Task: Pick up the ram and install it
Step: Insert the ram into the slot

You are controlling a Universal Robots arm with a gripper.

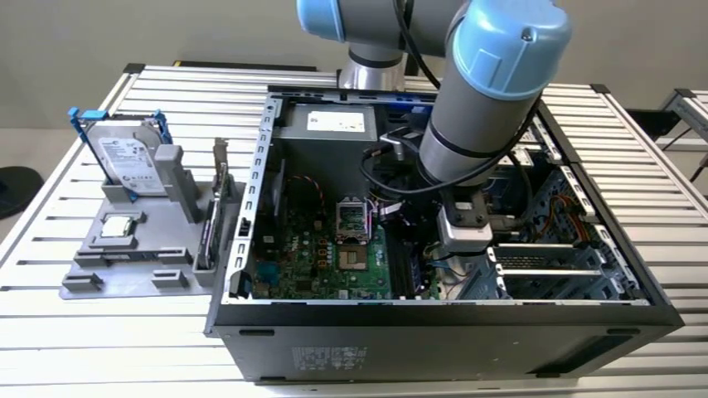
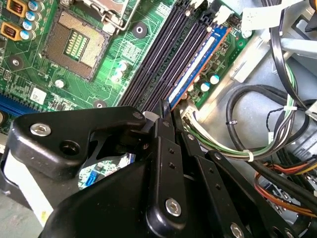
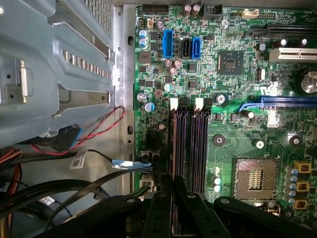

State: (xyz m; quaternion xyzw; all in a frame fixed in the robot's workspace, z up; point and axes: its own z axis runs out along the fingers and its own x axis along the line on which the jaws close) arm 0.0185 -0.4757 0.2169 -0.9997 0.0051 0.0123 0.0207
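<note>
Holder, exterior view's left: a hard drive is standing in a grey fixture on the tabletop.
Case, centre: the arm is reaching down inside.
Ram: sitting in the outermost memory slot.
Claw: fingers are closing narrowly on the ram's edge.
Doing it well: pressing straight down, evenly, likely seats it.

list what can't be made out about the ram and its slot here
- Near end of the ram: second wrist view, hidden behind the claw.
- Near ends of the memory slots: first wrist view, covered by the claw.
- How deep the ram sits: exterior view, blocked by the arm.
</note>
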